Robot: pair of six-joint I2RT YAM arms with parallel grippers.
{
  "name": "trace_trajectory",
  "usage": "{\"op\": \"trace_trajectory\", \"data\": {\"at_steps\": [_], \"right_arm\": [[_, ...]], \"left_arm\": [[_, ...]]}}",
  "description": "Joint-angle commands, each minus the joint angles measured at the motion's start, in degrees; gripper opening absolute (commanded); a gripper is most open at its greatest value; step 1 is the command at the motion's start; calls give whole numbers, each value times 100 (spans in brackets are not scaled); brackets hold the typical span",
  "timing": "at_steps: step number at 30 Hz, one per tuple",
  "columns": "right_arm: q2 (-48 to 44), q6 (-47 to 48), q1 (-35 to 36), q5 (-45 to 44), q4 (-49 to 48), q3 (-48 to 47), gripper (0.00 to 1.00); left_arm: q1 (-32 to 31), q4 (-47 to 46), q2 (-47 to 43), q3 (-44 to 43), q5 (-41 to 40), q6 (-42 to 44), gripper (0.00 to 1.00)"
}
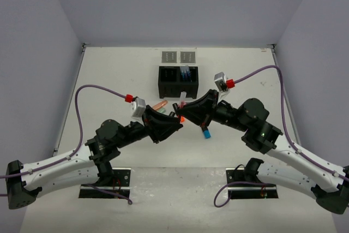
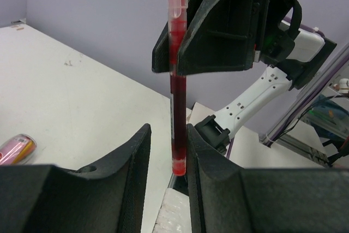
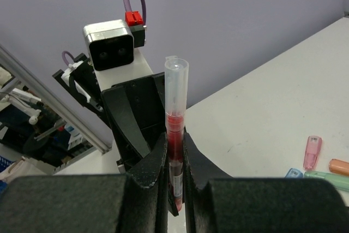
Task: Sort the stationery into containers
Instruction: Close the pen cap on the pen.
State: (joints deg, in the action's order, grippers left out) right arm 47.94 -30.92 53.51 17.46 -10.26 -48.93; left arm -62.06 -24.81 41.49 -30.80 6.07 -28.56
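Right tool clamped on red pen, left tool parted around its other end, pink tube nearby.

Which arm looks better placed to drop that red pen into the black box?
Right. The right gripper pinches the red pen; the left gripper stands open around its lower end. The black box lies just beyond.

We see a white desk closed in by pale lavender walls: a back wall and a slanting panel on each side. In the right wrist view a grey metal rail crosses blurred clutter.
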Motion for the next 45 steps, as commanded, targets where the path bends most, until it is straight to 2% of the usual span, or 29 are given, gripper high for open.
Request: {"op": "trace_trajectory", "data": {"at_steps": [1, 6, 11, 14, 18, 20, 23, 25, 27, 36, 41, 45], "right_arm": [[104, 90, 98, 282, -108, -261, 0], [123, 123, 132, 343, -108, -296, 0], [111, 147, 159, 338, -74, -319, 0], [111, 156, 168, 320, -73, -301, 0], [77, 181, 167, 243, -55, -283, 1], [35, 255, 160, 208, 2, -292, 26], [-35, 372, 160, 94, 162, -341, 53], [-78, 475, 164, -80, 392, -472, 62], [-91, 526, 160, -175, 664, -606, 66], [-100, 925, 141, -658, 1443, -1363, 69], [177, 1026, 133, -455, 1580, -1696, 63], [329, 1053, 133, -254, 1533, -1769, 54]], "left_arm": [[1, -207, 76, -330, 173, 265, 33], [1, -261, 167, -383, 259, 272, 30], [1, -323, 271, -434, 341, 263, 9], [-8, -341, 290, -445, 343, 272, 0], [1, -391, 256, -401, 300, 325, 0], [1, -418, 230, -360, 291, 333, 0], [5, -451, 211, -348, 360, 334, 0], [1, -480, 207, -323, 455, 334, 0], [1, -510, 199, -295, 516, 334, 0], [1, -539, 170, -242, 594, 295, 0], [1, -586, 227, -267, 702, 255, 0], [1, -500, 297, -329, 721, 263, 0]]}}
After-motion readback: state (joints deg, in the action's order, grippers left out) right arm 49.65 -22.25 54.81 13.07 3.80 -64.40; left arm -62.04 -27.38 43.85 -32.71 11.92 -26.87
